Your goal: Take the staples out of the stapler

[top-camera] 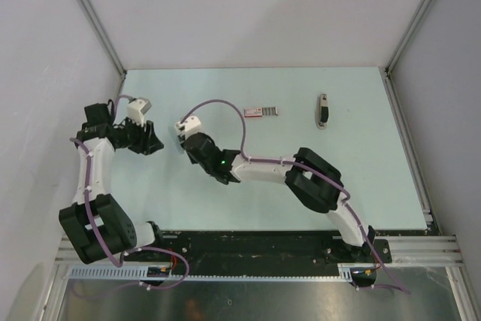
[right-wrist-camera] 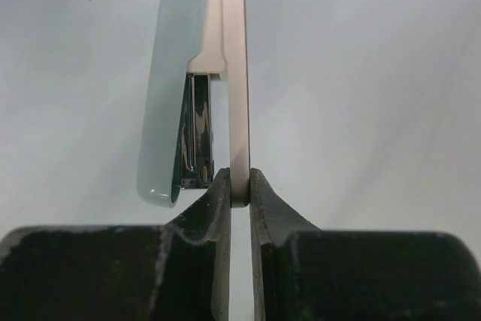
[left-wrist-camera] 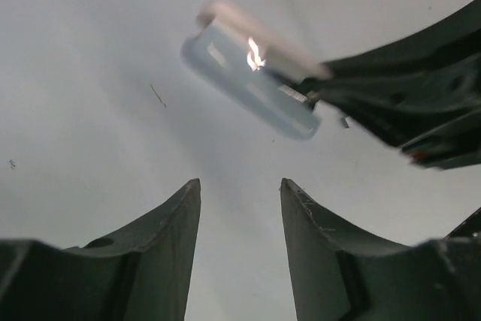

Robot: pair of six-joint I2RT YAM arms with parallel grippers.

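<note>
The stapler [right-wrist-camera: 197,88] has a pale blue top and a cream-pink base, and its top is hinged open so the shiny metal magazine [right-wrist-camera: 200,129] shows. My right gripper [right-wrist-camera: 240,178] is shut on the end of the thin cream base and holds the stapler off the table. In the left wrist view the stapler [left-wrist-camera: 248,84] hangs tilted ahead of my left gripper [left-wrist-camera: 240,183], which is open and empty a short way from it. A thin grey sliver [left-wrist-camera: 158,95], perhaps one of the staples, lies on the table. In the top view the left gripper [top-camera: 155,144] and right gripper [top-camera: 183,142] face each other.
A small pink and grey oblong item [top-camera: 261,111] lies at the back middle of the pale green table [top-camera: 361,171]. A dark, narrow tool [top-camera: 323,110] lies at the back right. Grey walls close in the table on three sides.
</note>
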